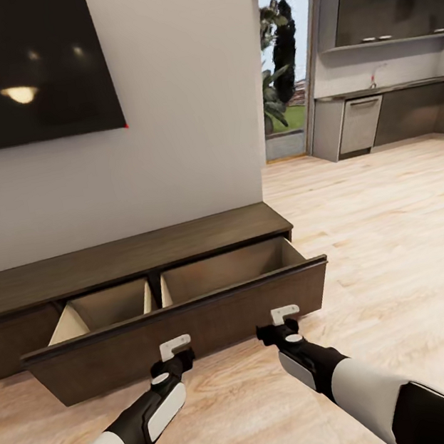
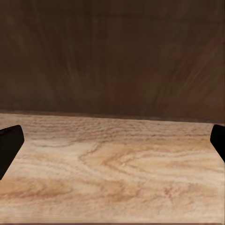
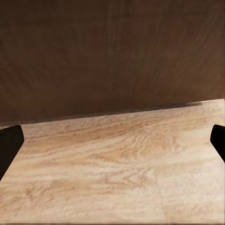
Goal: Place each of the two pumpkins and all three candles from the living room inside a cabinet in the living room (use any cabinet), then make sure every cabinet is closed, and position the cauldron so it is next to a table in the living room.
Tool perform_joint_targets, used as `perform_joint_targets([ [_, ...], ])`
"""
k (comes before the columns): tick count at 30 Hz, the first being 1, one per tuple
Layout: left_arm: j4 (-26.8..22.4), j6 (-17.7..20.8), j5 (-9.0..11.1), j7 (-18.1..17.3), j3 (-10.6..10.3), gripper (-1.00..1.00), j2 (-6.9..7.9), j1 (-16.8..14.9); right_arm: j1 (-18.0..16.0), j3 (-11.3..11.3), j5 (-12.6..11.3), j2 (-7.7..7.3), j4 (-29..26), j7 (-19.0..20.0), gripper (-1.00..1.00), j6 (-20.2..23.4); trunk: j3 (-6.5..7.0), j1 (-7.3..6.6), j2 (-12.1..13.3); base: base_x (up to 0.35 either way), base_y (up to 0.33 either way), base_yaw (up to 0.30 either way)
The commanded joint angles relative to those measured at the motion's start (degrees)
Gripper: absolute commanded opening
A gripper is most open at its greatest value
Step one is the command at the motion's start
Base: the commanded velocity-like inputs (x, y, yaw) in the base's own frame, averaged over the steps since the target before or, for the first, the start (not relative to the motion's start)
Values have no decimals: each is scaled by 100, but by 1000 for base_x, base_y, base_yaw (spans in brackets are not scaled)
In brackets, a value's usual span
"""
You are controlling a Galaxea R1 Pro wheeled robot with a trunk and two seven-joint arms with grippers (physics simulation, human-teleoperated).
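Dark-brown cabinet (image 1: 149, 263) long axis along wall, drawer (image 1: 188, 321) pulled out

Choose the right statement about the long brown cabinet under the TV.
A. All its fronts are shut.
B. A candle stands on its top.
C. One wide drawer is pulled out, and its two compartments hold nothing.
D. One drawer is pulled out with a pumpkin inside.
C: in the head view the drawer of the cabinet stands pulled out, and both light wooden compartments show only bare walls, with the left claw and right claw just before its front.
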Motion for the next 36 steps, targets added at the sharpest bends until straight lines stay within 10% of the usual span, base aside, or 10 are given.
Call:
perform_joint_targets([
  [1,-11,-19,46,44,-58,100,6,-10,-6,50,-52,0,6,-34,100,-37,-28,1,-4,0,0,0],
  [13,-9,-316,46,47,-400,100,7,-10,-6,51,-52,2,25,-34,100,-181,-294,32,-21,0,0,0],
  [36,-12,-473,46,35,-546,100,2,-7,-6,51,-55,-7,30,-34,100,-472,-294,32,-21,92,7,0],
])
